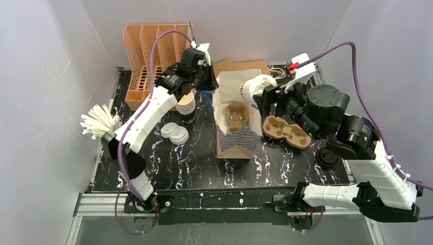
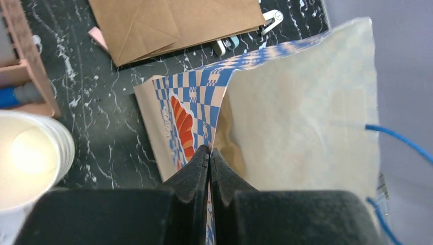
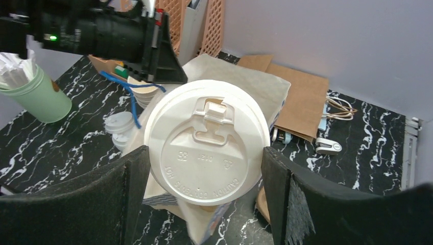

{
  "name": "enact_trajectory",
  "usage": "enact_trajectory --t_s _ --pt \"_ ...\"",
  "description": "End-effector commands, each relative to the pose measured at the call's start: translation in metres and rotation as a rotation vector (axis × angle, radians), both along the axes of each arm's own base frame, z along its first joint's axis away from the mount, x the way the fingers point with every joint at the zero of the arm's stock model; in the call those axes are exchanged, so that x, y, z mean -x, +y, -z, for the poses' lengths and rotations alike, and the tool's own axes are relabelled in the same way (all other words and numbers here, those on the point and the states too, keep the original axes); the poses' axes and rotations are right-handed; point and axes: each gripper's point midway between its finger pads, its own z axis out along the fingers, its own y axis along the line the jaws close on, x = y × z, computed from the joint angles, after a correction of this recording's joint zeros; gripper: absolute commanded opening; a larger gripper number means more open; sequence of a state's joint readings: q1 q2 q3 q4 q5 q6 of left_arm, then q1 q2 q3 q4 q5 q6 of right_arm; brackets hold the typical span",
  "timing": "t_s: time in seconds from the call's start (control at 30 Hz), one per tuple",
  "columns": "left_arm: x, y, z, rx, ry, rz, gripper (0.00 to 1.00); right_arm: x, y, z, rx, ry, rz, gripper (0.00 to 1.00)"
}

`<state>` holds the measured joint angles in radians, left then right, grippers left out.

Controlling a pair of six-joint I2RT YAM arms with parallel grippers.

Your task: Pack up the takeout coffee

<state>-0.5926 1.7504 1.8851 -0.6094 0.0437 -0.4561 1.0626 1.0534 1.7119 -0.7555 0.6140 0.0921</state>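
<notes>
My right gripper [image 3: 204, 153] grips a white lidded coffee cup [image 3: 207, 138], one finger on each side of it, and holds it above the open patterned paper bag [image 1: 232, 139]. In the top view that cup [image 1: 251, 86] hangs over the bag's far right rim. A brown pulp tray [image 1: 236, 116] sits inside the bag. My left gripper [image 2: 210, 153] is shut on the bag's [image 2: 301, 102] rim, with the paper pinched between its fingers. A second pulp tray [image 1: 286, 131] lies on the table just right of the bag.
Loose white lids [image 1: 176, 133] and a stack of empty cups [image 1: 186, 104] sit left of the bag. A green cup of straws [image 3: 38, 94] stands far left. An orange rack [image 1: 153, 56] and flat brown bags [image 1: 240, 66] line the back. A black round object [image 1: 327, 155] lies at the right.
</notes>
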Motion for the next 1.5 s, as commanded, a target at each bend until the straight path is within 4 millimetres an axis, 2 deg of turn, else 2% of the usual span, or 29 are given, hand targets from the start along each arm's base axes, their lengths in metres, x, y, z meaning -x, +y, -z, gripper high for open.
enact_trajectory --t_s 0.0,0.1,0.2,0.33,0.53,0.57,0.67,0.77,0.83,0.93,1.03,1.13,1.27,1.3,1.33,1.47 --pt "0.038 0.035 -0.034 0.054 -0.033 -0.105 0.00 0.013 0.009 -0.013 -0.067 0.024 -0.077 0.58" --pt "0.058 0.047 -0.031 0.097 -0.014 -0.145 0.01 0.018 0.023 -0.005 -0.037 0.061 -0.147 0.58" --pt "0.074 0.061 -0.032 0.134 -0.025 -0.182 0.07 0.021 0.038 0.002 -0.021 0.097 -0.199 0.58" --pt "0.086 0.072 -0.027 0.158 -0.022 -0.221 0.09 0.019 0.052 -0.004 -0.065 0.100 -0.219 0.58" --pt "0.091 0.069 -0.019 0.238 0.039 -0.267 0.08 0.008 0.056 -0.001 -0.086 0.117 -0.161 0.57" --pt "0.092 0.067 -0.018 0.249 0.047 -0.269 0.10 0.007 0.054 0.001 -0.086 0.120 -0.143 0.57" --pt "0.090 0.066 -0.024 0.235 0.036 -0.252 0.32 0.002 0.048 0.003 -0.102 0.108 -0.101 0.56" --pt "0.083 0.078 -0.036 0.149 -0.031 -0.262 0.59 -0.003 0.041 -0.001 -0.110 0.063 -0.070 0.56" --pt "0.076 0.086 -0.041 0.081 -0.071 -0.253 0.71 -0.009 0.037 -0.004 -0.096 0.028 -0.035 0.56" --pt "0.062 0.091 -0.046 -0.047 -0.133 -0.178 0.78 -0.020 0.033 -0.001 -0.041 -0.036 0.006 0.57" --pt "0.047 0.090 -0.046 -0.191 -0.202 -0.066 0.80 -0.031 0.026 -0.003 -0.015 -0.116 0.068 0.56" --pt "0.033 0.086 -0.050 -0.320 -0.278 0.064 0.82 -0.038 0.019 -0.002 -0.042 -0.141 0.138 0.59" --pt "0.016 0.064 -0.044 -0.392 -0.343 0.244 0.83 -0.036 0.010 0.024 -0.095 -0.066 0.191 0.56" --pt "0.017 0.053 -0.043 -0.369 -0.354 0.307 0.93 -0.034 0.008 0.031 -0.108 -0.035 0.202 0.56" --pt "0.019 0.042 -0.042 -0.338 -0.362 0.367 0.98 -0.031 0.005 0.042 -0.103 0.003 0.206 0.56" --pt "0.026 0.020 -0.053 -0.260 -0.437 0.479 0.98 -0.021 -0.012 0.063 -0.149 0.113 0.272 0.56"
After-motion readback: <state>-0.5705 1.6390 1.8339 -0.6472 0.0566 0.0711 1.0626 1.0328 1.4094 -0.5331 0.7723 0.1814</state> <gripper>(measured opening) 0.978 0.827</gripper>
